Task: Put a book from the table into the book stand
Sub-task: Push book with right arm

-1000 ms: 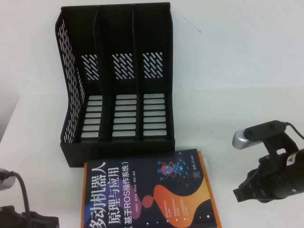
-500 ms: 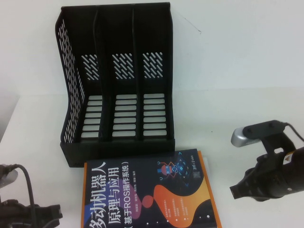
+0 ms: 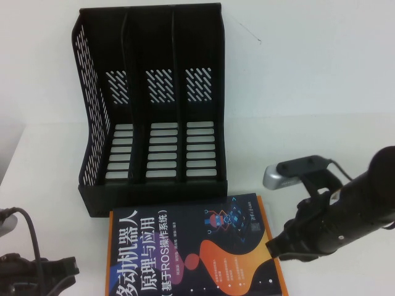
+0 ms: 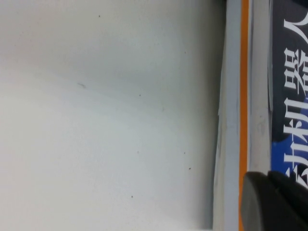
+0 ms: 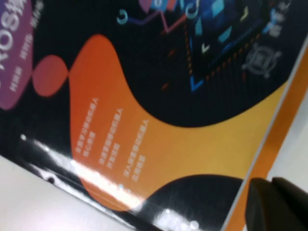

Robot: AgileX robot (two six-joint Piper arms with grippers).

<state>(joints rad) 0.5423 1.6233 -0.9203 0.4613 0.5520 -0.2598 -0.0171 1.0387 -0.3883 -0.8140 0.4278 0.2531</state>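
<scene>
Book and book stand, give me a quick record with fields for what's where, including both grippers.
book: dark paperback with white Chinese title, flat on top of a stack of books, just in front of the stand
book stand: black three-slot rack, upright, all slots empty
left gripper: low at the near left, beside the book's left edge, shut, holding nothing
right gripper: at the book's right edge, not gripping it
book in stand: not yet

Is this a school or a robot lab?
Probably a robot lab's test table: a plain white table holds only a black book stand and a stack of books, a robotics book on top, with the right pincer and left pincer at its sides.
</scene>
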